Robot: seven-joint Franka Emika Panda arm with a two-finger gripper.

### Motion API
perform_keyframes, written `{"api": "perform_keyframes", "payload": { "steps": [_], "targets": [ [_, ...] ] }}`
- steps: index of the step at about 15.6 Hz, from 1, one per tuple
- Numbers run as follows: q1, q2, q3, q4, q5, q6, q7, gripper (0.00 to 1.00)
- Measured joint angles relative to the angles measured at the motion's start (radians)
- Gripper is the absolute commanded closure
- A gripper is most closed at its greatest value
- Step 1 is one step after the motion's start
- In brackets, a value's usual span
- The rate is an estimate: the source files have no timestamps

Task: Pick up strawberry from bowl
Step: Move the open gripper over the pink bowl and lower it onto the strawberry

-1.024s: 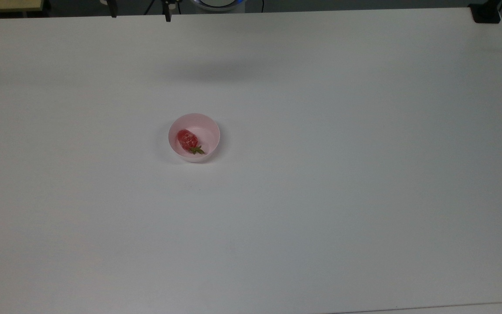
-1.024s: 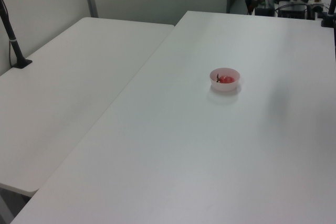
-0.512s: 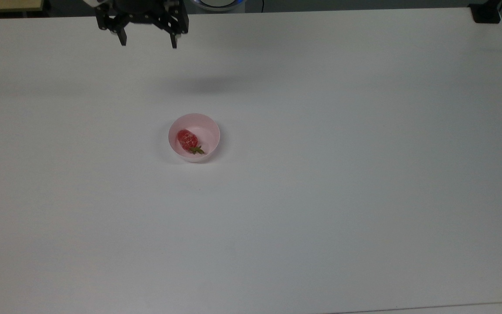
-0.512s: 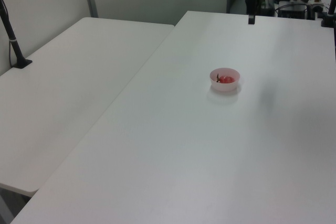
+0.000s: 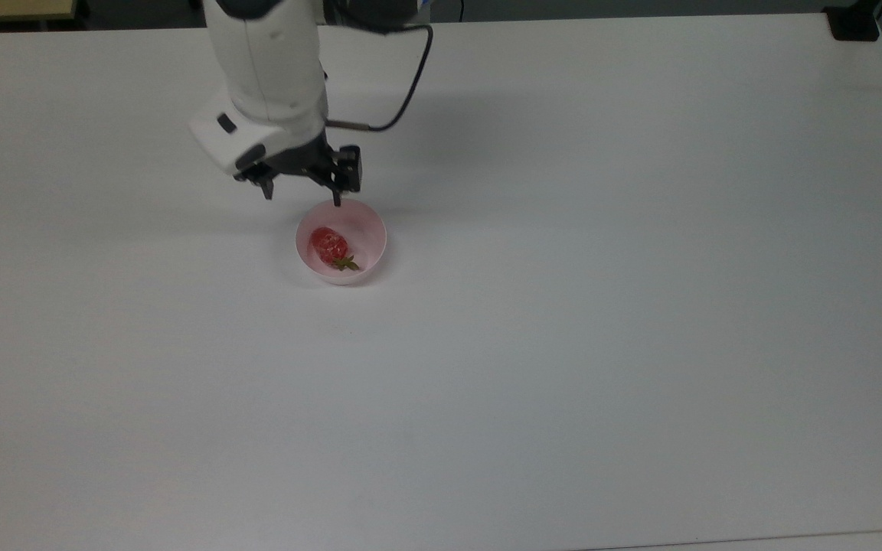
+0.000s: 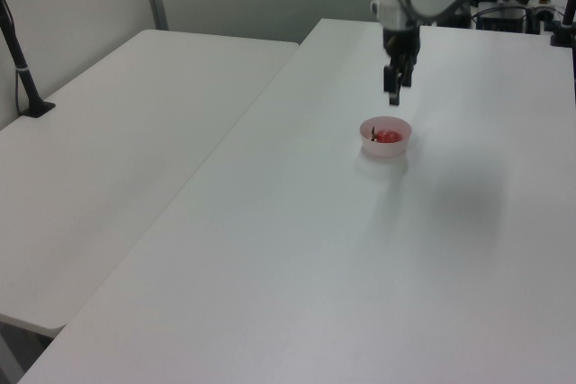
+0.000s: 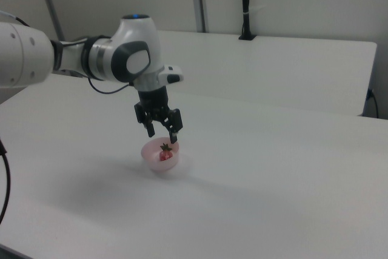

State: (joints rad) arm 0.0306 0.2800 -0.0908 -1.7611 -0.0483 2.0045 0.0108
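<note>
two fingers point(image 7: 162, 136) spread, above strawberry point(image 7: 165, 154) lying in bowl point(image 7: 153, 162)

We see a pale pink bowl point(image 5: 341, 242) with plain sides on a white bench point(image 5: 563, 306). The strawberry point(image 5: 329, 245) in it is glossy red with pale speckles and a green leafy end. The claw point(image 5: 302, 194) is black, its arm point(image 5: 269, 69) white with grey joints, trailing a black cable point(image 5: 410, 84).

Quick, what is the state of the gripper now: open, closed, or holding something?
Gripper: open and holding nothing, above the bowl; the strawberry lies in the bowl.
</note>
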Motion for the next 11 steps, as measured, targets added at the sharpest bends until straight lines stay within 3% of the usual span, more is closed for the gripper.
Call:
{"api": "perform_keyframes", "payload": {
  "steps": [11],
  "targets": [
    [0.012,0.114,0.041,0.000,0.000,0.116,0.150,0.21]
  ]
}}
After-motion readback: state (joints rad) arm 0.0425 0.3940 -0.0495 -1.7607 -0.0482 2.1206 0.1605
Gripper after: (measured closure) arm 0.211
